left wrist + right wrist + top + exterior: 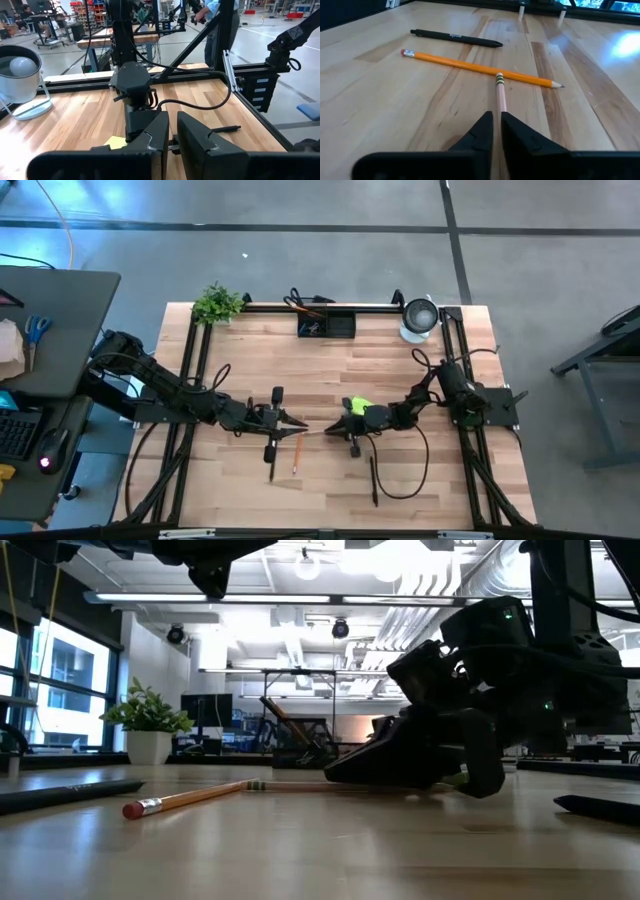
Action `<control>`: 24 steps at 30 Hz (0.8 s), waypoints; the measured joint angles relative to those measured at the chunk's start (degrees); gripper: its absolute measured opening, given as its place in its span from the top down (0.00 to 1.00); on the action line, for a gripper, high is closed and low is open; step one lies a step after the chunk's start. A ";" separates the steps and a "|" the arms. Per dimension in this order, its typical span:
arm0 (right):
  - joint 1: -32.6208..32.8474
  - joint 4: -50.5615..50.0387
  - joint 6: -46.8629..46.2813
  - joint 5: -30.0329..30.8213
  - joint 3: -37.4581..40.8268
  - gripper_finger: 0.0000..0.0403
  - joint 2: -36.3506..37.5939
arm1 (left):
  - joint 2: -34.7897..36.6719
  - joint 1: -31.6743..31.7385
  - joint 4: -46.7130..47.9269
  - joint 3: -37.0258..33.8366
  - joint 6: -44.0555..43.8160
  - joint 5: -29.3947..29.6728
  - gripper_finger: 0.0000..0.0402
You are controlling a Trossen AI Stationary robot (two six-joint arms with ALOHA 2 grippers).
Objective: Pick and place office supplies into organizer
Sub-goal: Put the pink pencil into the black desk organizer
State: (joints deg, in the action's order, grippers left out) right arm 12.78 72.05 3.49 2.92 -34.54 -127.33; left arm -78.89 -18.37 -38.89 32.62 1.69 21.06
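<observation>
A wooden pencil (500,92) lies on the table, its eraser end (499,77) against an orange pencil (480,67) that lies crosswise. My right gripper (496,120) is down at the table's middle, shut on the wooden pencil. A black pen (455,36) lies beyond the orange pencil. The lime-green sticky-note pad (358,405) lies beside my right wrist. My left gripper (172,137) hovers shut above the table, facing the right one, holding nothing. The black organizer (326,324) stands at the far edge. My right gripper pinches the wooden pencil's shaft (499,107) between its two fingers, at the end away from the eraser. The fingers come at a low slant from the table's right and lie along the pencil. The pencil rests flat on the table, stretching out ahead of the fingertips.
A round white lamp (419,318) stands at the far right and a potted plant (217,302) at the far left. Another black pen (374,480) lies near the front. A black frame runs along the table's sides. In the left wrist view, a person stands beyond the table.
</observation>
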 joint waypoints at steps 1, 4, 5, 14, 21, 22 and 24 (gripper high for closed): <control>0.00 -0.02 -0.08 0.00 0.00 0.90 0.00 | 0.00 0.00 0.00 0.00 0.00 0.00 0.93; -0.28 -0.11 -1.77 0.09 0.00 0.84 0.03 | 0.00 0.00 0.00 0.00 0.00 0.00 0.93; -0.47 -0.27 -2.73 0.07 0.00 0.82 0.07 | 0.00 0.00 0.00 0.00 0.00 0.00 0.93; -1.42 -1.79 -5.26 -0.50 -0.04 0.75 0.35 | 0.00 0.00 0.00 0.00 -0.01 0.00 0.93; -1.42 -3.16 -4.52 -0.41 -0.09 0.81 0.96 | 0.00 0.00 0.02 0.00 -0.04 -1.10 0.93; -1.44 -5.56 -3.85 -0.39 -0.19 0.81 1.80 | 0.00 0.00 0.02 0.00 -0.04 -1.52 0.93; -1.20 -11.02 -2.06 0.15 -0.24 0.81 4.00 | 0.00 0.00 0.02 0.00 -0.24 -2.52 0.93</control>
State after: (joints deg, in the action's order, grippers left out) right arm 11.58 61.03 1.42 3.07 -34.79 -123.33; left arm -78.89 -18.37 -38.87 32.62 1.46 18.54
